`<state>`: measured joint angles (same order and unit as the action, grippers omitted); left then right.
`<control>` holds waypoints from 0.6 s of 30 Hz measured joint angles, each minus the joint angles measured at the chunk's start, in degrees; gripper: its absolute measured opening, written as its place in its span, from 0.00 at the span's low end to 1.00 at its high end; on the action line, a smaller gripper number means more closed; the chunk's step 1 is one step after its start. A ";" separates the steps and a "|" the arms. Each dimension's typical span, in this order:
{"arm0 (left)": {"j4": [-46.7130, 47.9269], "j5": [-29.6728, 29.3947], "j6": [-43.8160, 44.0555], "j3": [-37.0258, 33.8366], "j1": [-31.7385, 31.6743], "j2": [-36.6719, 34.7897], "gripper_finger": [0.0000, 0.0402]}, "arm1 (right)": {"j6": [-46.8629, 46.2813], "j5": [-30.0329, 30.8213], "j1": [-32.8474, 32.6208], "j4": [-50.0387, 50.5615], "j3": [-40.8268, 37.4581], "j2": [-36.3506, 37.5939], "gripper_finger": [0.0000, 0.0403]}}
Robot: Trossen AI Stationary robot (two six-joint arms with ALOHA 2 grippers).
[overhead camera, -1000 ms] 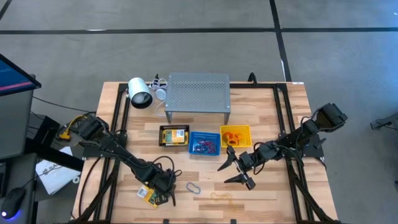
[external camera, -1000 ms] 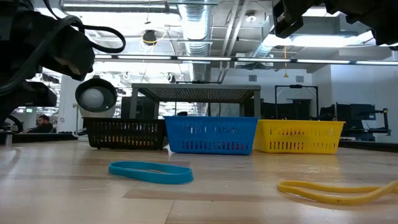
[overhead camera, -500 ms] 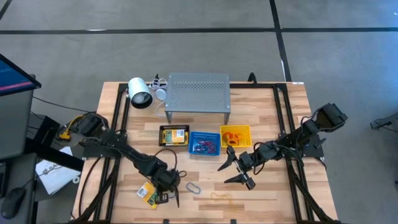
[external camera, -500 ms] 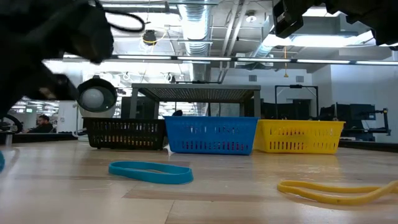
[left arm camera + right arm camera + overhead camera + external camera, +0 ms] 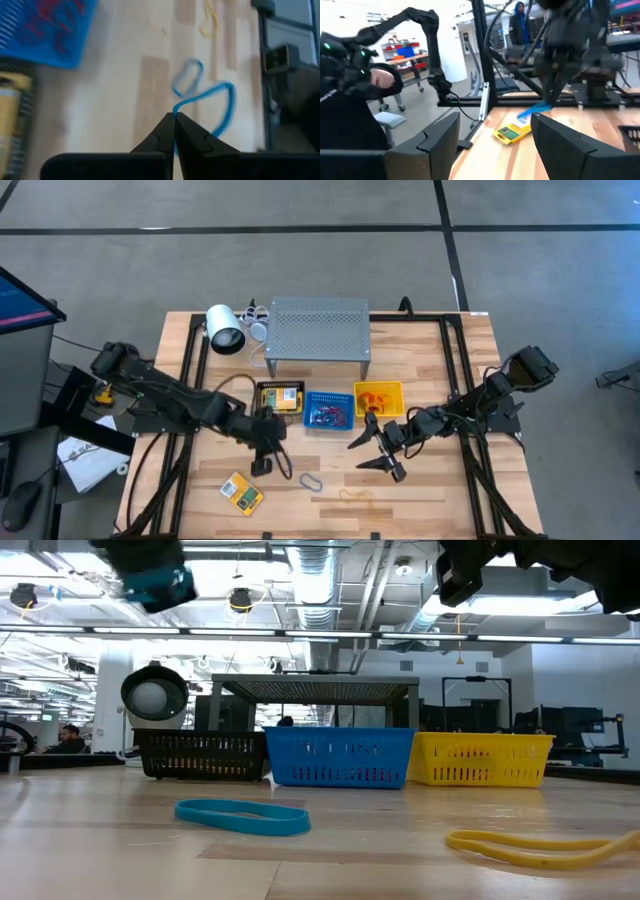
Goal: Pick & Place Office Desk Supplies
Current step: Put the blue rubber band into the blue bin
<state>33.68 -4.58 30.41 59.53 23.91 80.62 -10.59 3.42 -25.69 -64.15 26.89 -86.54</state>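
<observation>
I count three baskets in a row: one black [image 5: 279, 398], one blue [image 5: 328, 409], one yellow [image 5: 379, 398]. Three band loops: blue in my left claw [image 5: 220, 102], blue [image 5: 242, 816] and yellow [image 5: 540, 845] on the table. One yellow-and-green pack [image 5: 241, 492] on the table, more in the black basket.

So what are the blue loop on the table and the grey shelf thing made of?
The blue loop looks like rubber: a thin, soft band lying flat with a dull finish, though soft plastic is possible. The grey shelf looks like painted metal: its flat top is punched full of small holes and it stands on thin, stiff legs.
</observation>
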 joint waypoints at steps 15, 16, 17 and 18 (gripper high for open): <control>-16.90 -6.55 -22.40 -1.16 -11.42 -1.81 0.00 | 0.54 12.30 0.81 0.34 0.00 0.00 0.59; -17.52 -6.57 -23.08 -1.16 -12.16 -1.57 0.00 | 0.92 13.31 0.82 0.34 0.00 0.00 0.59; -18.55 -6.56 -23.99 -1.16 -12.95 -1.18 0.00 | 1.53 14.29 0.83 0.34 0.00 0.00 0.59; -19.05 -6.53 -24.65 -1.17 -13.63 -1.00 0.00 | 2.25 15.39 0.81 0.34 0.00 0.00 0.59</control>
<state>14.63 -11.11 5.76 58.35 10.28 79.62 -8.34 18.81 -24.88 -63.81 26.89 -86.54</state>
